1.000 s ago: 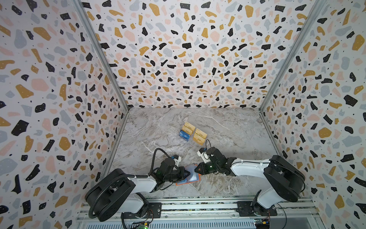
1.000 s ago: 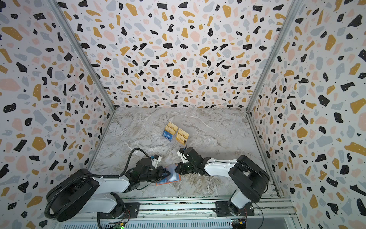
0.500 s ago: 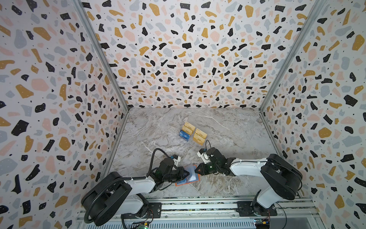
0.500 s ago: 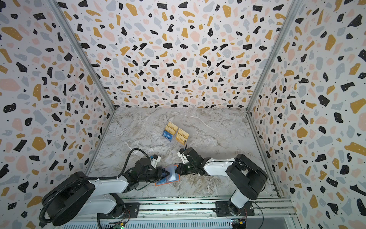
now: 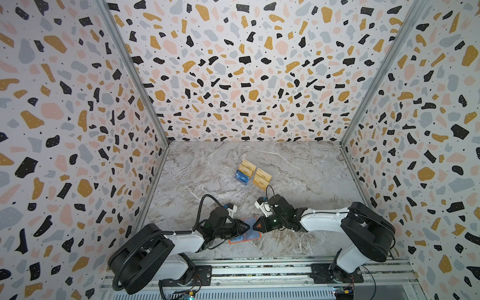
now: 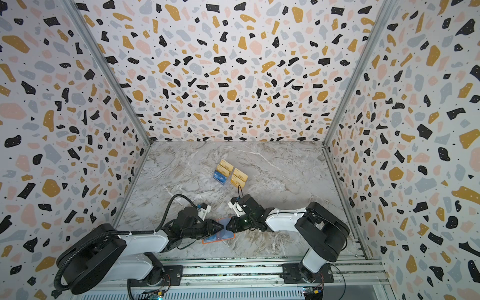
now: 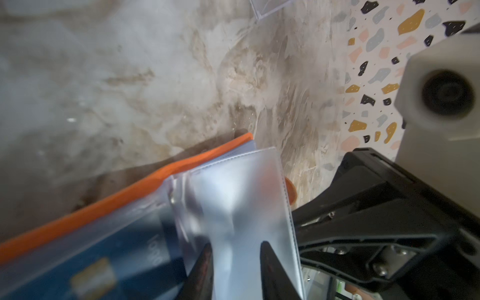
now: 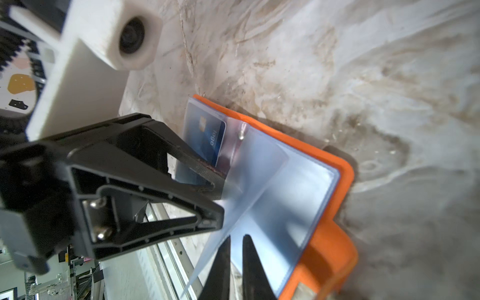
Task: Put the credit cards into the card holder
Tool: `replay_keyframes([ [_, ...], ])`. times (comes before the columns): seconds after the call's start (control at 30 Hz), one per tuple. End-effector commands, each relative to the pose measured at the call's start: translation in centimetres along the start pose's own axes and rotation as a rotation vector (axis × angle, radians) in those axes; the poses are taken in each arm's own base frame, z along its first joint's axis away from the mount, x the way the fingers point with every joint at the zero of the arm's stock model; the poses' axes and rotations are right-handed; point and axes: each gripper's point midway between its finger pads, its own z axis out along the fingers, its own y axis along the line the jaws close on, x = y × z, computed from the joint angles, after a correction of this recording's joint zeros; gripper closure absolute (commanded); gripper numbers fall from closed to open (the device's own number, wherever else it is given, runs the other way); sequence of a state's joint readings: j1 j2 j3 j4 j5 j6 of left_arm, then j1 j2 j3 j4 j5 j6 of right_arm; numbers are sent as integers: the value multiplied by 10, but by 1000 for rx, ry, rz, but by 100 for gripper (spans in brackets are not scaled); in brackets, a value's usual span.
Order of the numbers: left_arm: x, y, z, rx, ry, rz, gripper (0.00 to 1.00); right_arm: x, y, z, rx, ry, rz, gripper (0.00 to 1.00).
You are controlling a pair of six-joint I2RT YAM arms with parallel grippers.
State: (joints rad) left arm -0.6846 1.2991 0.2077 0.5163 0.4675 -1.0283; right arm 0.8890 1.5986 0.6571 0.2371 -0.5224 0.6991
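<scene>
The orange card holder [image 5: 232,241] [image 6: 205,241] lies open on the marble near the front edge, with both grippers meeting over it. One blue credit card [image 8: 211,135] [image 7: 109,259] sits in a clear sleeve inside it. A raised clear sleeve leaf [image 7: 233,197] [image 8: 259,161] stands between the grippers. My left gripper [image 7: 235,246] [image 5: 247,228] is open, its jaws either side of that leaf. My right gripper [image 8: 236,240] [image 5: 256,226] is nearly shut, pinching the leaf's free edge. More credit cards, gold [image 5: 262,179] and blue [image 5: 242,178], stand farther back.
Those spare cards stand in a clear acrylic rack [image 5: 253,185] at mid-table, behind the grippers. Terrazzo walls close the left, right and back. A metal rail [image 5: 259,270] runs along the front edge, just in front of the holder.
My left gripper's jaws have opened from shut. Both arms and the card holder have stayed where they were.
</scene>
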Motion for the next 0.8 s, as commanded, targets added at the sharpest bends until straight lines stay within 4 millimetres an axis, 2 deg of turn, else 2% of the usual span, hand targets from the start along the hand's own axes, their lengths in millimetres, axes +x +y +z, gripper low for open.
replay_keyframes([
  [0.0,-5,-8,-4,12,-14,27,55,-10,13,-1,-22,-10,-42,87],
  [0.2,-6,-11,-15,-9,-17,34,49,-11,16,6,-22,10,-61,87],
  [0.37,-7,-1,-31,-77,-30,27,48,-13,20,11,-31,18,-74,87],
  [0.57,-20,10,-56,-173,-89,44,48,-10,32,26,-56,64,-117,88],
  [0.77,-31,2,-70,-179,-133,55,50,-7,42,40,-76,92,-142,88],
])
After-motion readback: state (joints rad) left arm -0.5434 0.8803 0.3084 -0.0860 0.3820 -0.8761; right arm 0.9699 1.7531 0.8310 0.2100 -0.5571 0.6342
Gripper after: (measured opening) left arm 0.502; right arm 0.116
